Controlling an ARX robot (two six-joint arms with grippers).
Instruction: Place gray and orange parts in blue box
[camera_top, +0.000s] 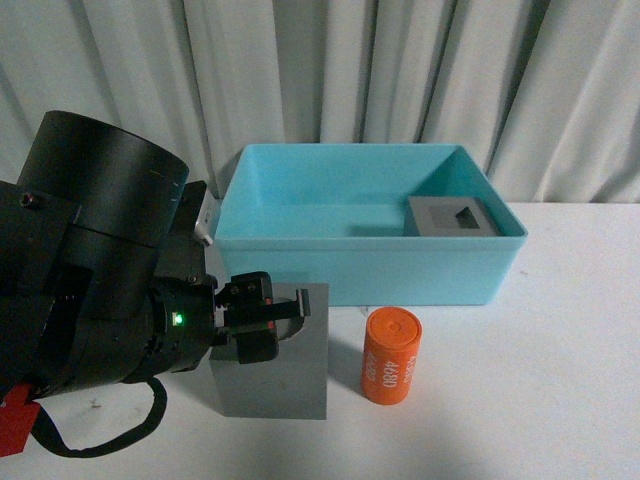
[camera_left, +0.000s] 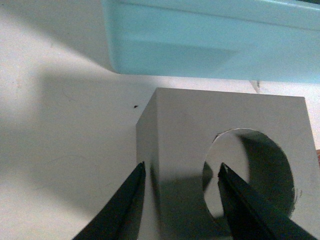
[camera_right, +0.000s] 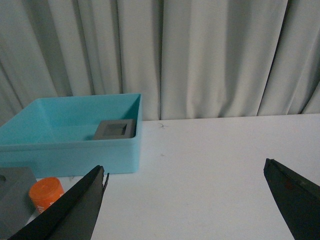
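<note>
Left end effector (camera_left: 181, 170) straddles wall of gray cube (camera_left: 200, 125), one finger in its round hole; cannot tell if clamped. Cube on table (camera_top: 560, 350) before blue box (camera_top: 350, 270), orange cylinder (camera_top: 390, 356) beside. Second cube (camera_top: 455, 217) inside box. Right end effector (camera_right: 185, 175) released, empty.

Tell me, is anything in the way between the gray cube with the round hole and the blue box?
Nothing visible. Only bare table lies between the gray cube and the blue box; its near wall must be cleared. The orange cylinder stands off to the side.
</note>
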